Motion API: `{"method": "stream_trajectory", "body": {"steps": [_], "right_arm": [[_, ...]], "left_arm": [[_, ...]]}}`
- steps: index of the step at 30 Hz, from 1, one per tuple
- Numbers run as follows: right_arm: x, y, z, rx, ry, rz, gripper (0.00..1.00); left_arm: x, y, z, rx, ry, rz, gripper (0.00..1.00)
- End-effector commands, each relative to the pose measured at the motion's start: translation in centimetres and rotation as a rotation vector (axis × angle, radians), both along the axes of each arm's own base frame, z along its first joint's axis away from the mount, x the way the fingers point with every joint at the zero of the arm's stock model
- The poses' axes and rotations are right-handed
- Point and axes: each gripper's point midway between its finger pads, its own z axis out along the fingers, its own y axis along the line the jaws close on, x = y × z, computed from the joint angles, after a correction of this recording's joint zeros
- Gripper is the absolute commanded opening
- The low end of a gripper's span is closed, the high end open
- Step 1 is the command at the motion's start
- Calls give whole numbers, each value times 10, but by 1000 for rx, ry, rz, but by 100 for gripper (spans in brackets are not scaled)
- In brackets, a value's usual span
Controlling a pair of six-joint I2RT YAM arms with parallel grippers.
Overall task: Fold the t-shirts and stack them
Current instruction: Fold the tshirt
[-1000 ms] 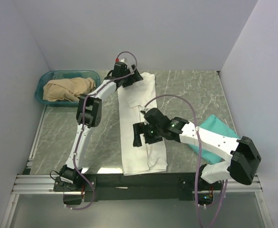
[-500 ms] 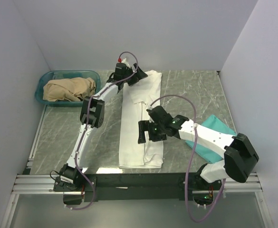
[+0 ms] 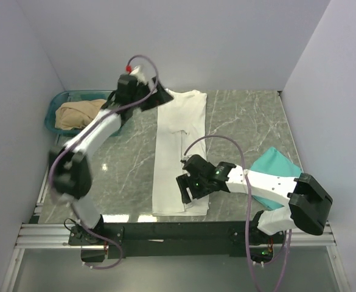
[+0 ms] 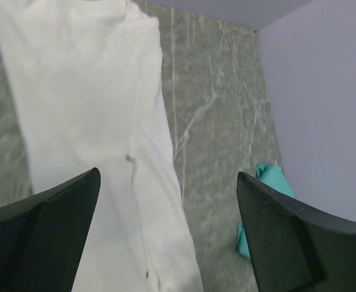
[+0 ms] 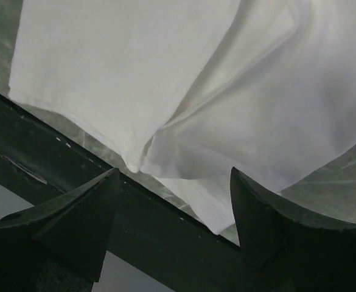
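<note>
- My left gripper (image 4: 167, 175) hung spread by the far end of the white t-shirt (image 4: 86, 91).
- My right gripper (image 5: 174, 173) (likewise spread, empty) hovered over its near hem.

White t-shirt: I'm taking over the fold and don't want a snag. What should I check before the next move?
1. Left gripper empty: ok, open, nothing between the fingers.
2. Right gripper empty: ok, open over the shirt's near end.
3. White t-shirt in one even strip: not ok, layers at the near end are misaligned.
4. Teal t-shirt clear of arms: not ok, the right arm crosses over it.
</note>
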Motion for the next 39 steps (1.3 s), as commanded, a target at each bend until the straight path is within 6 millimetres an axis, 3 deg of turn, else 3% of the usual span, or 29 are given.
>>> {"method": "stream_trajectory", "body": {"steps": [1, 2, 3, 4, 5, 6, 8, 10, 11, 14, 18, 23, 28, 33, 39], "right_arm": [[-1, 3, 8, 17, -79, 87, 79], [0, 3, 8, 11, -89, 96, 79], [-1, 2, 7, -6, -97, 117, 79], [0, 2, 8, -20, -114, 127, 78], [2, 3, 9, -28, -124, 139, 77], [1, 5, 9, -36, -139, 163, 75], [5, 5, 8, -67, -164, 173, 70], [7, 4, 7, -92, -182, 184, 58], [8, 5, 7, -102, -185, 191, 57], [7, 8, 5, -116, -187, 226, 54], [-1, 18, 2, -124, -195, 306, 54], [-3, 16, -16, -205, -180, 323, 54], [0, 17, -26, -243, -172, 310, 39], [-5, 18, -19, -218, -152, 285, 18], [-23, 20, 0, -149, -68, 249, 12]], "left_arm": [[-58, 34, -37, 56, 53, 100, 99], [-72, 45, -44, 69, 63, 144, 99], [-103, 57, -55, 72, 88, 189, 99], [-115, 72, -65, 110, 102, 266, 100], [-136, 74, -54, 75, 86, 283, 99], [-156, 82, -82, 101, 142, 300, 99], [-191, 87, -103, 101, 191, 289, 100], [-211, 91, -114, 106, 234, 273, 99], [-229, 93, -124, 110, 271, 265, 99], [-256, 89, -133, 77, 311, 216, 99], [-276, 85, -143, 44, 353, 176, 99], [-285, 89, -156, 76, 396, 183, 99], [-288, 92, -161, 93, 411, 189, 99], [-288, 91, -162, 91, 415, 190, 99], [-291, 89, -161, 95, 429, 174, 100]]}}
